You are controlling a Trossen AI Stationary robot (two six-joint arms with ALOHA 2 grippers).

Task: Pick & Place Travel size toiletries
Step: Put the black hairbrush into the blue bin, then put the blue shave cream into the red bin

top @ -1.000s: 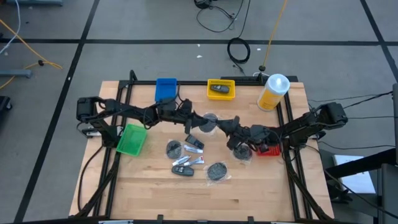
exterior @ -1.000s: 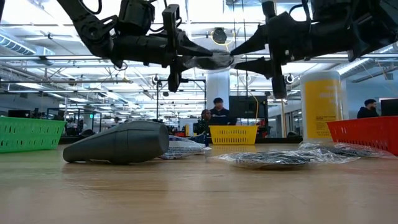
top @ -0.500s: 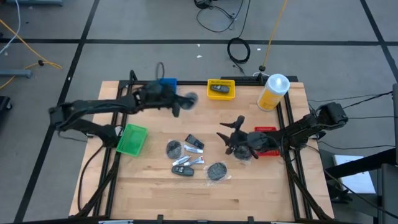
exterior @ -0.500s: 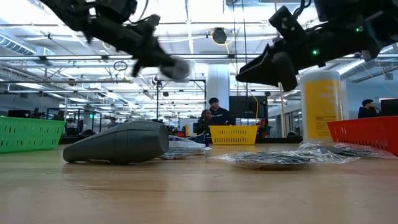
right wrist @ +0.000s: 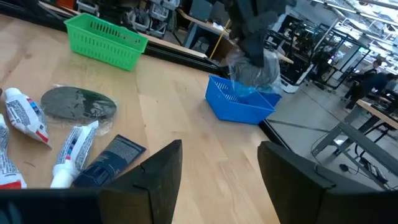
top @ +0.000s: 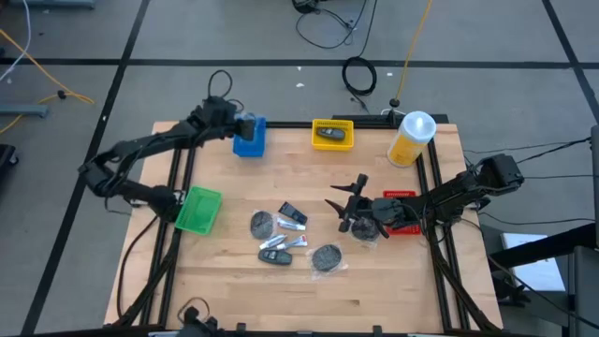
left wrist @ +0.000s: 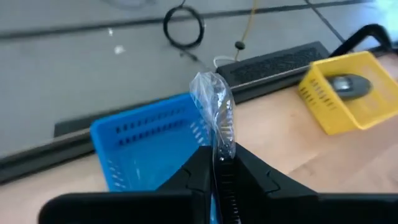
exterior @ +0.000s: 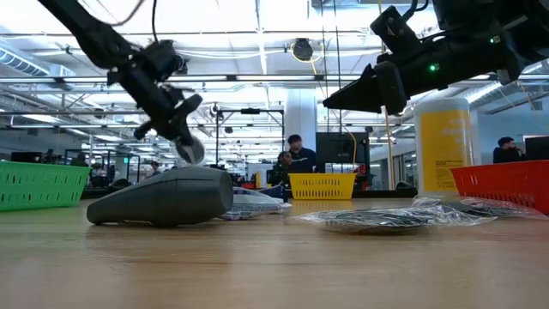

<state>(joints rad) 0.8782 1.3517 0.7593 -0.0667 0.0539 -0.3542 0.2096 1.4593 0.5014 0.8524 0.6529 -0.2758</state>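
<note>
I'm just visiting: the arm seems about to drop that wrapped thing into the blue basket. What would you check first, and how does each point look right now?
1. Left gripper shut on the wrapped disc: ok.
2. Disc over the blue tray: ok, it hangs at the tray in the right wrist view.
3. Blue tray has room: cannot tell, its floor is largely hidden.
4. Right gripper out of the way: ok, open, hovering mid-table.
5. Other toiletries away from the tray: ok, lying mid-table.

The left end effector (left wrist: pixel 217 171) hides the lower part of the wrapped disc (left wrist: pixel 214 106) it pinches
</note>
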